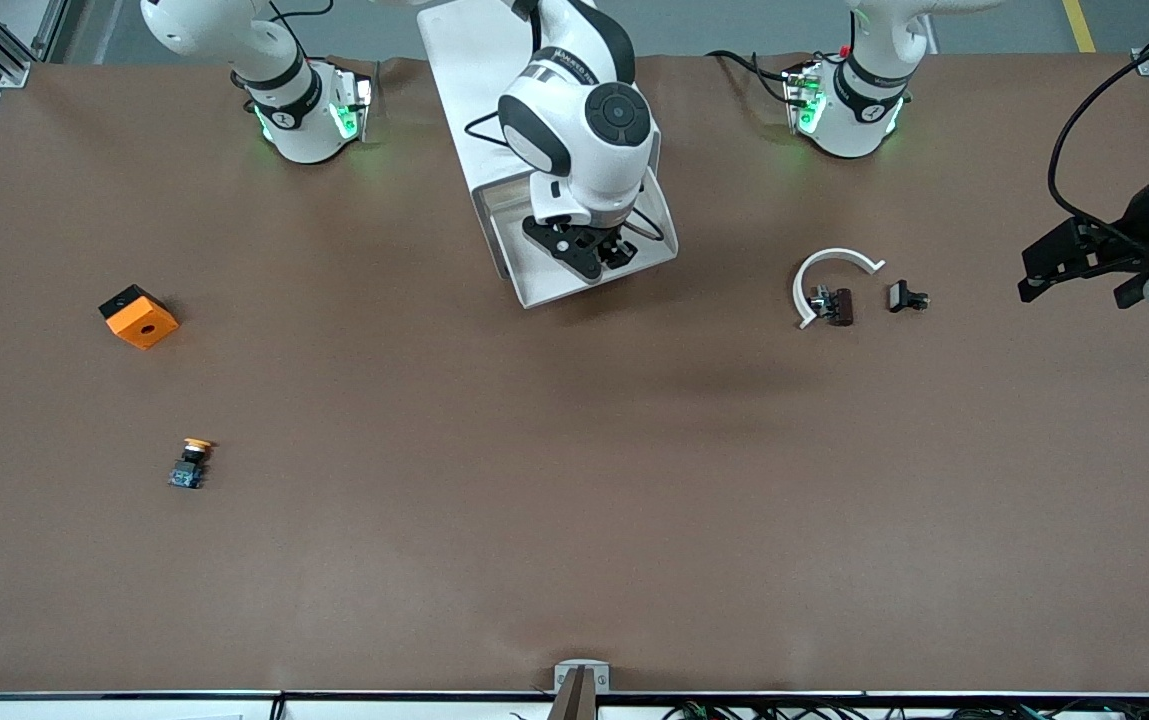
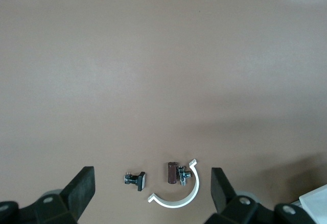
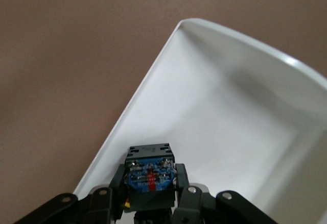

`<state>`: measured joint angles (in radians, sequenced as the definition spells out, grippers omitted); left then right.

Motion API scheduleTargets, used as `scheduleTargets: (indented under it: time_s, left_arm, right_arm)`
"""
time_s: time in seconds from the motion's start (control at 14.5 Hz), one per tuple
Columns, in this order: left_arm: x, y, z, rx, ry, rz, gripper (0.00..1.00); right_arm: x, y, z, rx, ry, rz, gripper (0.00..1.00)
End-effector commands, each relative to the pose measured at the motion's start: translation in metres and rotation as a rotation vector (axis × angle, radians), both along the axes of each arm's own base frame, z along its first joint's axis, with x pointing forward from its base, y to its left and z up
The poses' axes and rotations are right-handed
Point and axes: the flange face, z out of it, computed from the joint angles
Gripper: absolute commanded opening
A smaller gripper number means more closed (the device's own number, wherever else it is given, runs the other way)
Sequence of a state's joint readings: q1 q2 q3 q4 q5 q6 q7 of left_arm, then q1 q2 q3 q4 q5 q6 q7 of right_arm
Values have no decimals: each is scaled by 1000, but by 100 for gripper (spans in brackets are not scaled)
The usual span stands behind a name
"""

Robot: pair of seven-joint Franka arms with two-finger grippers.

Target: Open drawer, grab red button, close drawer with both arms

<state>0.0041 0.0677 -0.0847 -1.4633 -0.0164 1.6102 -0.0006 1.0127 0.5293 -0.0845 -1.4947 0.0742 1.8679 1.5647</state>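
Front view: a matte brown worktop [image 1: 574, 480] carries a glossy white cabinet [image 1: 479, 90] with its shallow, round-cornered drawer [image 1: 534, 285] pulled open. The right pincer [image 1: 589, 250] hangs over the drawer tray. The left pincer [image 1: 1084, 270] waits over the left arm's end of the worktop. An orange cube [image 1: 139, 316], a yellow-capped button [image 1: 191, 463], a white curved clip [image 1: 829, 275] and a small black part [image 1: 906, 297] lie scattered. Left wrist view: black fingers [image 2: 82, 188] stand wide apart above the clip [image 2: 179, 196]. Right wrist view: the pincer [image 3: 150, 183] is clamped on the button [image 3: 149, 175], its bluish base showing, over the smooth drawer [image 3: 214, 122].
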Motion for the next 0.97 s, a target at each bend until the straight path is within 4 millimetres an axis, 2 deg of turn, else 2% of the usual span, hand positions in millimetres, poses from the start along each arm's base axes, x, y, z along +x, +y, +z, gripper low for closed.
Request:
scheduleTargets:
  time_s: [0.0, 0.14, 0.21, 0.34, 0.41, 0.62, 0.76, 0.9]
  left_arm:
    - [-4, -1, 0, 17, 6, -7, 100]
    - [-3, -1, -3, 17, 15, -5, 100]
    - [0, -4, -8, 17, 23, -10, 100]
    - [6, -8, -20, 10, 43, -14, 100]
    - [10, -10, -27, 5, 50, -15, 100]
    - [29, -38, -67, 1, 92, -36, 100]
    - [41, -63, -92, -3, 91, -27, 100]
    - [51, -86, -114, -8, 87, -12, 100]
  right_arm:
    - [34, -20, 60, -21, 39, 0, 0]
    - [61, -45, 97, -1, 70, 10, 0]
    - [77, -61, 107, 14, 69, 17, 0]
    - [108, -103, 137, 62, 42, 90, 0]
    - [130, -129, 138, 69, 40, 120, 0]
    - [197, -215, 131, 123, 10, 193, 0]
    - [236, -280, 112, 152, -32, 240, 0]
    - [259, -325, 86, 163, -76, 288, 0]
